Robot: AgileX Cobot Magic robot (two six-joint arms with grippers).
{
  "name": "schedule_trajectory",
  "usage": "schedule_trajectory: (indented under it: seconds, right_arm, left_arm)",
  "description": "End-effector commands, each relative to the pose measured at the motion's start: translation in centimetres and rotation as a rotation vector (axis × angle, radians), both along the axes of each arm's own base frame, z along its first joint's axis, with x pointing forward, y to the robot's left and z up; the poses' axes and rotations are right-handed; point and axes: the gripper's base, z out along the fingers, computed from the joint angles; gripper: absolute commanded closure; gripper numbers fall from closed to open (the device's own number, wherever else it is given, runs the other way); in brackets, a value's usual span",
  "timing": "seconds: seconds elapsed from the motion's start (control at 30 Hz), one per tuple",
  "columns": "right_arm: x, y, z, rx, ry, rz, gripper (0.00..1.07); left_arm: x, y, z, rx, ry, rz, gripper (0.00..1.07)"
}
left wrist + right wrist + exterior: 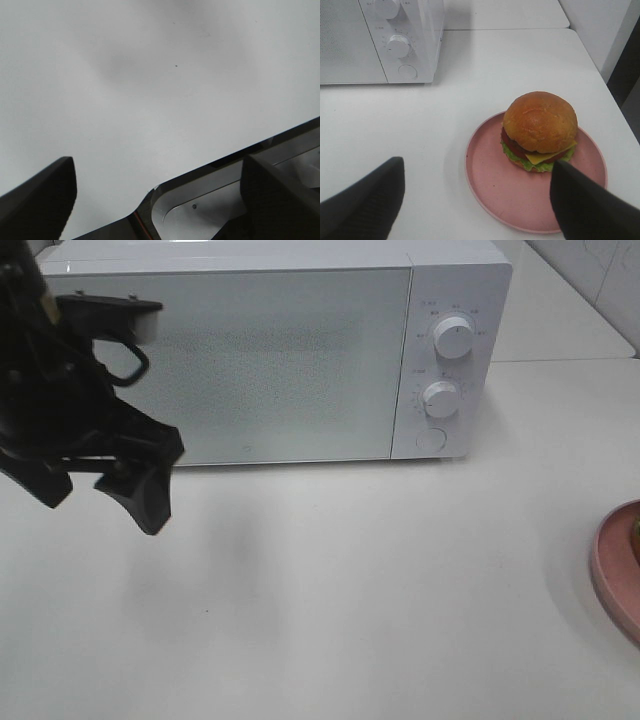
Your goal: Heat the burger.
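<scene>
Sitting on a pink plate (490, 185) near the desk's (350, 590) right edge, the burger (540, 131) is untouched. Both grippers, left (105, 490) and right (477, 200), hold fingers wide, empty; the microwave (270, 360) door is closed.

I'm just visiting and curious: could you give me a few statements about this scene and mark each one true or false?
1. The microwave door is shut. True.
2. The burger sits inside the microwave. False: it rests on the pink plate on the table.
3. The right tool is gripping the burger. False: it is open, holding nothing.
4. The left tool is open, in front of the microwave. True.
5. The microwave has two knobs. True.
</scene>
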Motion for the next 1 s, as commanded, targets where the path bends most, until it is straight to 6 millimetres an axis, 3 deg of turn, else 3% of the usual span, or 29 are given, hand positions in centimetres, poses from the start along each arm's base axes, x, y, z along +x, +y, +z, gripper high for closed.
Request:
schedule_trajectory:
  seconds: [0.03,0.07,0.1,0.23,0.5,0.67,0.77,0.8,0.87,1.0]
  right_arm:
    - [-0.4,0.0,0.0,-0.006,-0.034,0.000,0.31]
    - [-0.4,0.0,0.0,-0.006,-0.034,0.000,0.31]
    - [-0.4,0.0,0.0,-0.006,-0.034,0.000,0.31]
    - [-0.4,0.0,0.0,-0.006,-0.034,0.000,0.31]
    - [-0.4,0.0,0.0,-0.006,-0.034,0.000,0.31]
    - [-0.4,0.0,0.0,-0.006,-0.034,0.000,0.31]
    - [-0.4,0.0,0.0,-0.006,-0.034,0.000,0.31]
    - [-0.4,0.0,0.0,-0.006,-0.034,0.000,0.31]
    - [-0.4,0.0,0.0,-0.006,-0.034,0.000,0.31]
    - [-0.4,0.0,0.0,-0.006,-0.034,0.000,0.31]
  left_arm:
    - [0.5,2.9,1.4,-0.037,0.019,0.065,0.25]
    - [0.6,4.4,2.2,-0.052,0.014,0.102,0.25]
    - [0.6,4.4,2.2,-0.052,0.014,0.102,0.25]
    - [0.3,7.7,4.4,-0.076,-0.024,0.197,0.25]
    - [-1.9,10.5,7.0,-0.097,-0.094,0.268,0.25]
    - [-4.9,11.5,5.8,-0.074,-0.113,0.260,0.25]
    - [-7.6,12.2,4.5,-0.075,-0.121,0.260,0.25]
    - [-7.6,12.2,4.5,-0.075,-0.121,0.260,0.25]
    - [-9.7,12.8,3.3,-0.070,-0.110,0.257,0.25]
    - [-11.7,13.3,2.4,-0.064,-0.120,0.220,0.25]
